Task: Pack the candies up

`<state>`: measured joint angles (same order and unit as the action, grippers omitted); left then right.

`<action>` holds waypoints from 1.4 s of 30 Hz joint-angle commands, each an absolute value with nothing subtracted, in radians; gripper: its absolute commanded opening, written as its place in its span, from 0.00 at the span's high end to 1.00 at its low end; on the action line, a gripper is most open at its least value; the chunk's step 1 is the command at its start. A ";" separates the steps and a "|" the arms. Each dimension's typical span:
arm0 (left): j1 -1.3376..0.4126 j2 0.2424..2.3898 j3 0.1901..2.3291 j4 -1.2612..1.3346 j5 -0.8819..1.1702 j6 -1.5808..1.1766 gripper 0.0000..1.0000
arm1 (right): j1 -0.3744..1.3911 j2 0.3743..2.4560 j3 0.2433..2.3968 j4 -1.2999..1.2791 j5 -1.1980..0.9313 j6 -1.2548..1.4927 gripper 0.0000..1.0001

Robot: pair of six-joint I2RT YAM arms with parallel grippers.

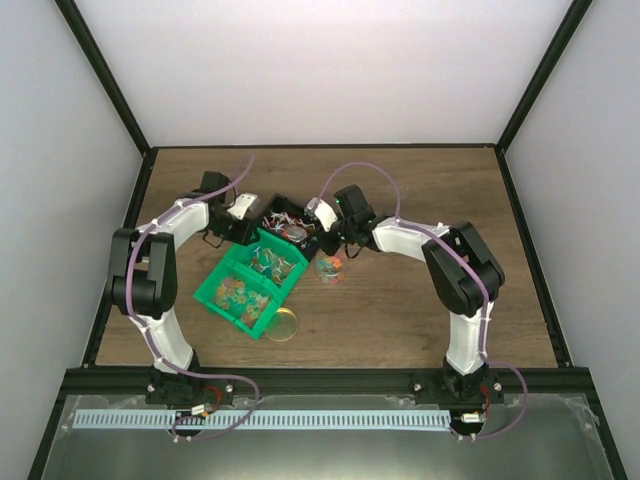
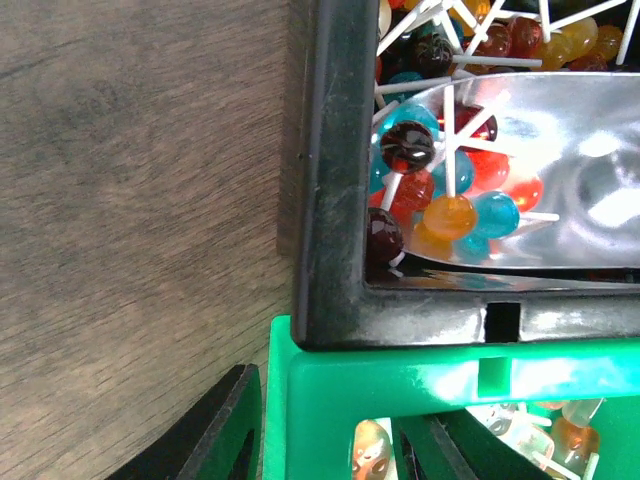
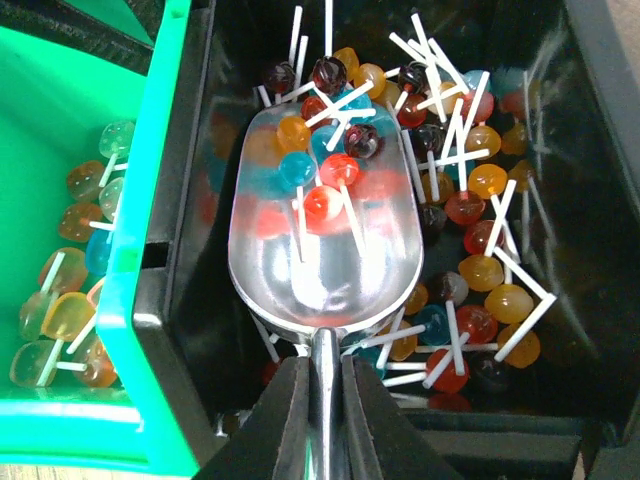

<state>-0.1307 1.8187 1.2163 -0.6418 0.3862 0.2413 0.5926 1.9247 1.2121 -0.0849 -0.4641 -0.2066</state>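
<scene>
On the left, the left gripper [image 2: 322, 410] sits at the corner where the green bin [image 3: 130, 250] meets the black bin [image 2: 335, 200]. One finger is outside the green wall on the wooden counter [image 2: 140, 200] and the other is inside it. Those jaws are open and do not pinch the wall.

The green bin looks to have two compartments in the overhead view, and both hold a modest layer of the candies [image 3: 480, 180]. They are small glossy sweets on white sticks, in red, orange, blue, dark and clear colours.

Just right of it, touching wall to wall, the black bin holds the main stock, piled thickest along its right side. The silver scoop [image 3: 320, 270] lies low inside this bin with its bowl pointing away from the wrist. It carries a small load of about ten sweets bunched toward its tip. The right gripper [image 3: 322, 370] has its jaws clamped on the scoop's thin handle.

Further right on the counter stands a small clear container [image 1: 330, 268] with a few coloured sweets in it. A round gold lid [image 1: 284, 323] lies apart from it, in front of the green bin.

My reading is that the task is partly done — some sweets are across, and far more wait in the black bin. The loaded scoop has not yet been lifted over the green wall, so this scoopful and several more are left. Which receptacle is the final one (bin or lidded container) the views do not settle.
</scene>
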 commanded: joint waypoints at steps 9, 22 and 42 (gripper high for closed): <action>-0.123 1.838 1.275 -0.626 0.394 0.247 0.61 | 0.551 1.825 1.119 0.085 -0.525 -0.166 0.99; -0.123 1.835 1.276 -0.635 0.387 0.250 0.61 | 0.532 1.773 1.061 0.147 -0.551 -0.154 0.99; -0.123 1.838 1.283 -0.633 0.393 0.247 0.59 | 0.488 1.664 0.953 0.243 -0.646 -0.183 0.99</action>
<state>-0.1287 1.8297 1.2533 -0.6586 0.3828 0.2428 0.5041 1.7317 0.9463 0.2245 -0.6025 -0.1570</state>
